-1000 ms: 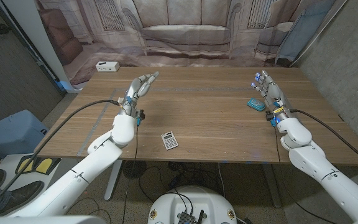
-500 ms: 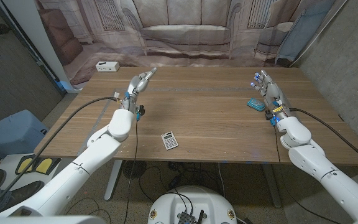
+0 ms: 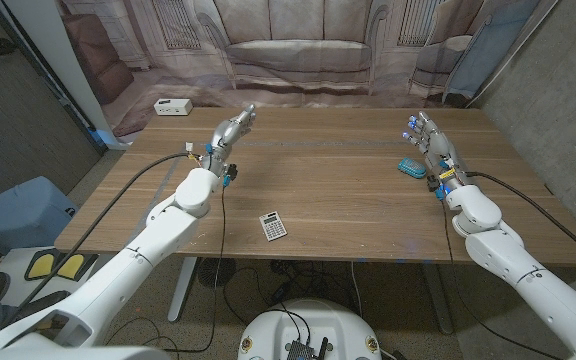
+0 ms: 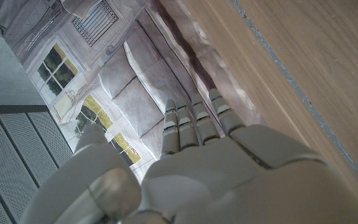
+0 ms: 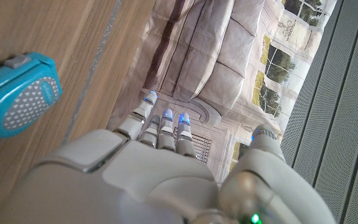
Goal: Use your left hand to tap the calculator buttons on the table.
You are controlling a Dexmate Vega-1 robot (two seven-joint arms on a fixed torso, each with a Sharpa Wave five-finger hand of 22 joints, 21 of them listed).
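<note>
A small white calculator [image 3: 273, 225] lies on the wooden table [image 3: 328, 190] near its front edge, left of the middle. My left hand [image 3: 231, 130] is raised at the table's far left, well behind the calculator, with its fingers stretched out together and nothing in it; the left wrist view shows the left hand [image 4: 191, 168] from behind, fingers straight. My right hand [image 3: 425, 136] stands at the far right with its fingers extended and holds nothing; the right wrist view shows the right hand [image 5: 160, 168] the same way.
A teal oval object [image 3: 412, 168] [image 5: 14, 93] lies on the table just left of my right hand. A white box [image 3: 172, 106] sits at the table's back left corner. A printed backdrop of a sofa hangs behind the table.
My left hand has turned and lifted slightly, moving a little toward the back of the table with its fingers opened slightly. The right hand and the calculator have stayed put.
</note>
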